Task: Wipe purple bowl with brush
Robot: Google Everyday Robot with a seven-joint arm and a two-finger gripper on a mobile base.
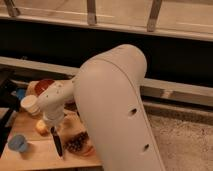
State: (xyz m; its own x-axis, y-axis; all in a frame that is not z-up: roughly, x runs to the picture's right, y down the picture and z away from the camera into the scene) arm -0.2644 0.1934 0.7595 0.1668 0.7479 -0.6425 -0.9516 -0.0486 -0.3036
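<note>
My gripper hangs from the white arm over the left part of the wooden table. It is shut on the brush, a slim black stick that points down and slightly right, with its tip close to the table. A bunch of dark grapes sits just right of the brush, partly hidden by my arm. The brush is beside the grapes' left end.
A reddish-orange bowl stands at the back of the table, with a white cup in front of it. A blue object lies at the left front. A yellowish item is beside my gripper. An orange piece shows beside the grapes.
</note>
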